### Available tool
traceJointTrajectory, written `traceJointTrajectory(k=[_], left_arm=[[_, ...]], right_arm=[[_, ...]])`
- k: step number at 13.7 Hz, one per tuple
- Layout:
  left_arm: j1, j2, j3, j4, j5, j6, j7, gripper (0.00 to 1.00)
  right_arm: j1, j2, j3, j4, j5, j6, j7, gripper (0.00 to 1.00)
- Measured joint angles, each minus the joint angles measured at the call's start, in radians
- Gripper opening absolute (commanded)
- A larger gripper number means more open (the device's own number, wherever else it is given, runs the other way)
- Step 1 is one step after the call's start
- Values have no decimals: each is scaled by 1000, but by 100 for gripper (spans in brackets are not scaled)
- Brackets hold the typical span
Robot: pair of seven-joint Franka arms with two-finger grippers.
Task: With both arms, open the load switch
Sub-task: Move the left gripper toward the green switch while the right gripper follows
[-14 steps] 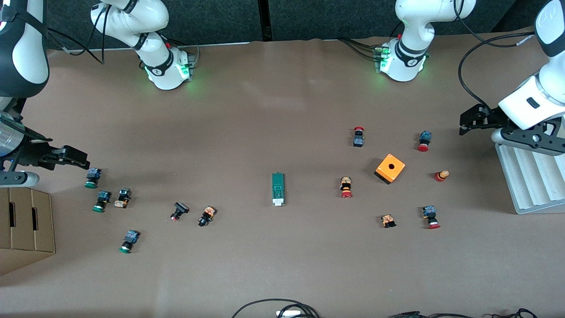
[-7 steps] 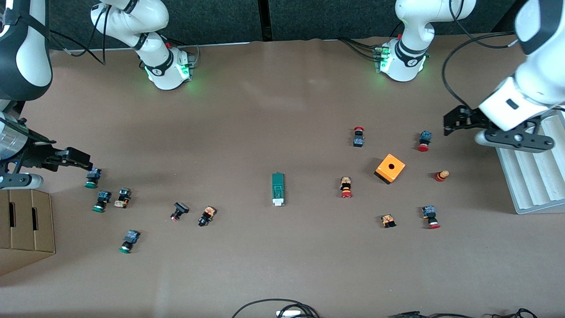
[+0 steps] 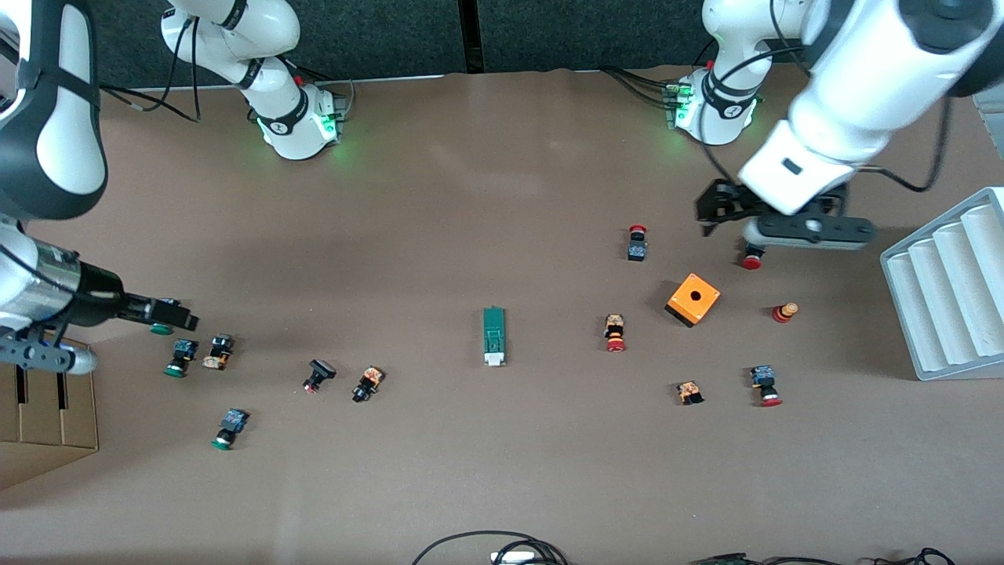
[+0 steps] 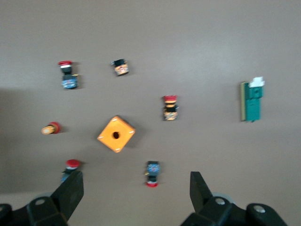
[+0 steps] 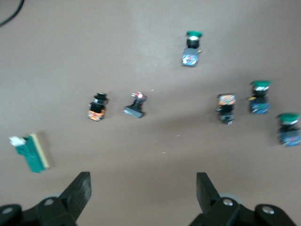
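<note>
The load switch (image 3: 494,336) is a slim dark-green block with a white end piece, lying flat mid-table with the white end toward the front camera. It also shows in the left wrist view (image 4: 252,101) and the right wrist view (image 5: 32,153). My left gripper (image 3: 708,213) hangs open and empty over the table, above the red-capped push buttons (image 3: 751,257), well apart from the switch. The wide-spread fingers of the left gripper (image 4: 136,178) hold nothing. My right gripper (image 3: 185,318) is open over the green-capped push buttons (image 3: 180,357), and nothing lies between the spread fingers of the right gripper (image 5: 143,178).
An orange cube (image 3: 693,299) with a round hole sits among several red-capped buttons toward the left arm's end. A white ribbed rack (image 3: 949,290) stands at that end's edge. A cardboard box (image 3: 43,416) stands at the right arm's end. Cables (image 3: 494,545) lie at the front edge.
The left arm has swung from over the rack inward to above the red buttons. The right gripper has advanced toward the table's middle, over the green buttons. Both stay open.
</note>
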Motion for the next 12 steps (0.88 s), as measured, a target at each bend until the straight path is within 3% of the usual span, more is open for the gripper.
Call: traceJointTrajectory(k=[5,12], left_arm=[[-7,76,-145,-2,6,161,-257,100],[-200,192,-171,-4,277,303,-649,100]], right_arm=[[18,106,4,69,134,1,260,100],[197,222,8,126,159,77,814,100]])
